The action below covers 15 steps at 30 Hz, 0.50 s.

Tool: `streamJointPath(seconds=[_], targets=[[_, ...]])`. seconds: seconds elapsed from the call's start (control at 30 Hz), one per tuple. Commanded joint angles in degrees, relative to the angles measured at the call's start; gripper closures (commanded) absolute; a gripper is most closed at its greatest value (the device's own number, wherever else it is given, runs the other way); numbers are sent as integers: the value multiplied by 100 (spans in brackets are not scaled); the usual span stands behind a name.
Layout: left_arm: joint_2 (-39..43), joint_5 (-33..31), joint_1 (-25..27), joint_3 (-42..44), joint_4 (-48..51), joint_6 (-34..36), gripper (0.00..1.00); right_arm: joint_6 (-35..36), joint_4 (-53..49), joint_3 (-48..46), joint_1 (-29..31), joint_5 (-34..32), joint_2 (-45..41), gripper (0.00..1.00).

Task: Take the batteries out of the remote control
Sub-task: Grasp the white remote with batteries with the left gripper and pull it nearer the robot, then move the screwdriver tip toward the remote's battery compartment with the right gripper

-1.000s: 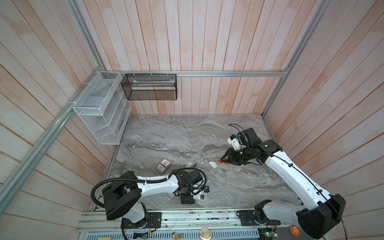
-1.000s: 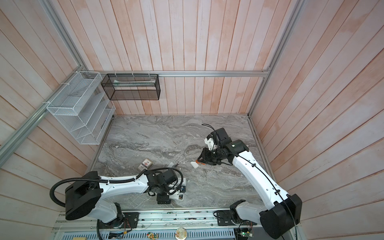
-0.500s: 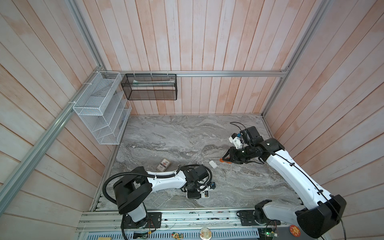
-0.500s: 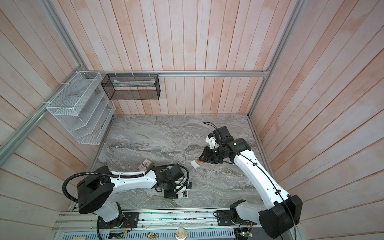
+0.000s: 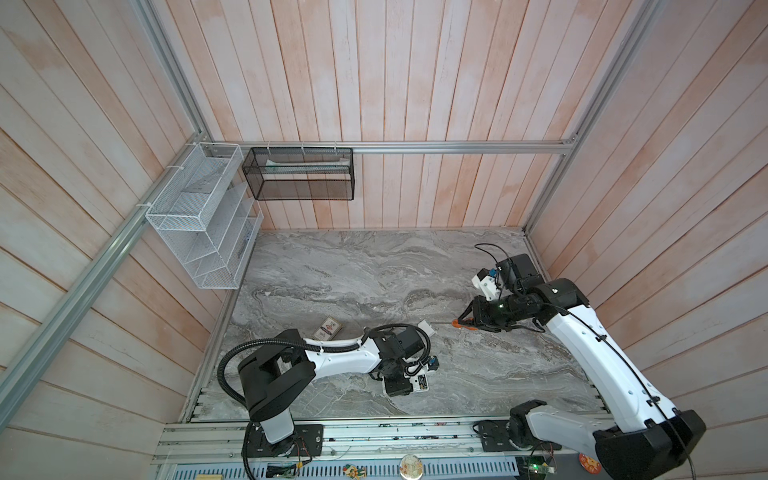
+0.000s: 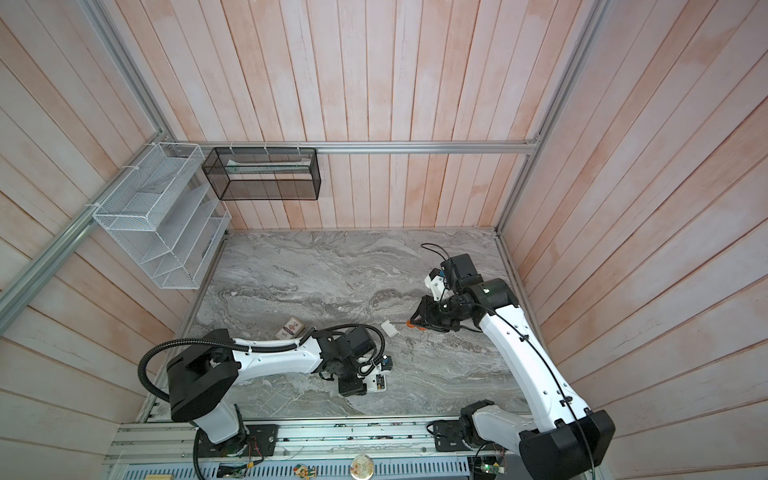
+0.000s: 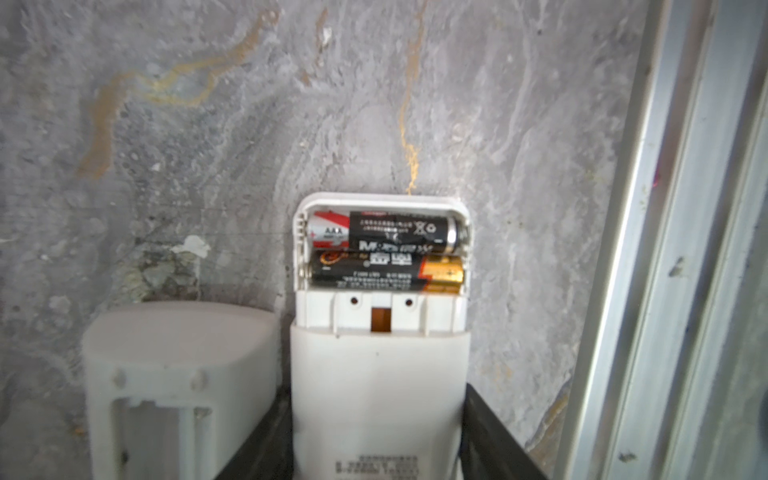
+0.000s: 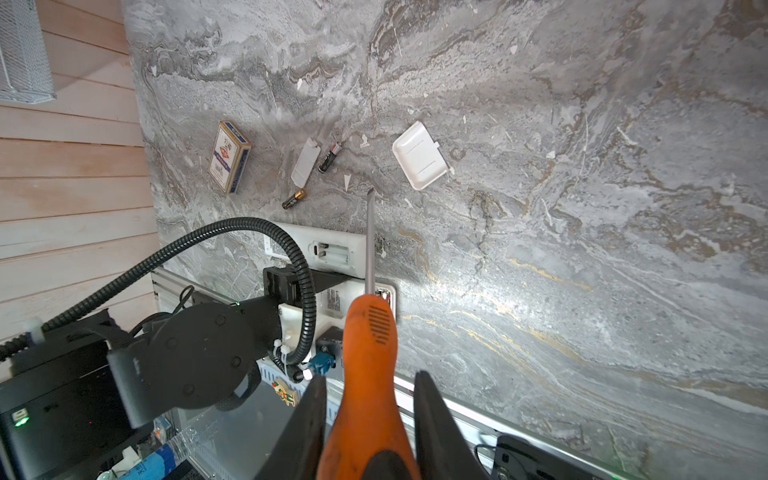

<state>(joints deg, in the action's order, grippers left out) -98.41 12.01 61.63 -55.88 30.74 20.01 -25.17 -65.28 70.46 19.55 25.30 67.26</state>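
Observation:
My left gripper (image 7: 376,415) is shut on a small white remote control (image 7: 378,374), black jaws pressed against its two sides. Its compartment is open, and two black batteries (image 7: 386,253) lie side by side inside. In both top views this remote (image 5: 423,381) (image 6: 379,382) lies near the table's front edge under the left gripper (image 5: 405,384). Two loose batteries (image 8: 330,157) (image 8: 294,199) lie on the table. The right gripper (image 8: 371,378) is shut on an orange-handled screwdriver (image 8: 370,345) and hovers at the right (image 5: 471,320), blade pointing left.
A second, longer white remote (image 8: 328,249) with an empty compartment lies beside the held one. Two white covers (image 8: 419,154) (image 8: 305,162) and a card box (image 8: 228,157) (image 5: 328,328) lie mid-table. An aluminium rail (image 7: 665,249) runs close along the front edge.
The left arm has swung right along the front edge and its jaws have narrowed onto the small remote. The right arm with the screwdriver has barely moved.

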Motion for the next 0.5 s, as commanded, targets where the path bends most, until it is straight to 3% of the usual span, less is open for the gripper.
streamJointPath(seconds=[0.0,0.47], targets=[[-71,41,25,373,33,-159,38,149,-416,203,-45,81,-90,84],[260,-73,25,930,-59,-244,34,340,-1089,-168,-54,290,-287,84]])
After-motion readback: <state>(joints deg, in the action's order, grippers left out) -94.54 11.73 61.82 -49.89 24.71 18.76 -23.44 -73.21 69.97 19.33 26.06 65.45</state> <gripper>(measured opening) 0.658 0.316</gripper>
